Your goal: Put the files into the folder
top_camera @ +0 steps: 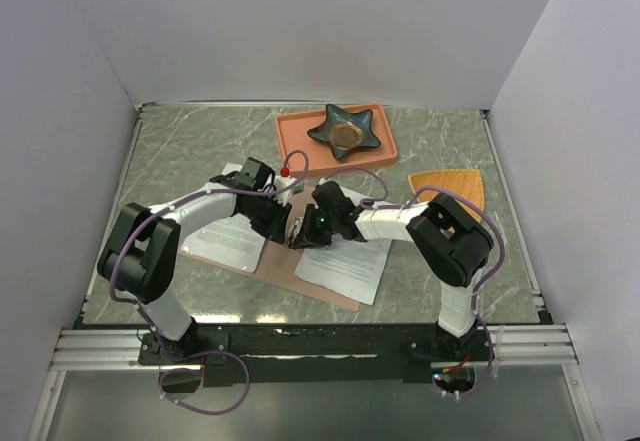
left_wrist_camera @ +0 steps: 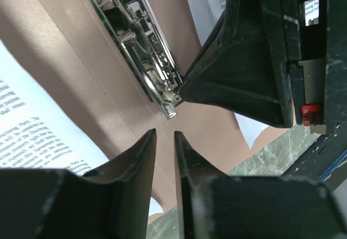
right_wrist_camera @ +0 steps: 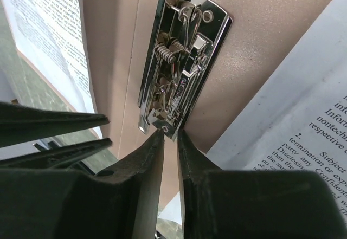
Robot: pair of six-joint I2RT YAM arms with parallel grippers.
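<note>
Right wrist: your right gripper (right_wrist_camera: 170,135), narrow, touched the clip (right_wrist_camera: 181,60) end on the folder (right_wrist_camera: 260,27); left gripper (left_wrist_camera: 165,136), narrow, sat just beside the clip.

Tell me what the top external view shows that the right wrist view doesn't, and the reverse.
Only top external: the salmon tray holding a star-shaped dish, the orange mat, and the outer edges of the folder. Only right wrist: the silver clip with its spring and lever up close, and the right gripper with nearly closed fingertips at the clip's near end. Both: the pinkish folder with printed files on either side of its spine.
</note>
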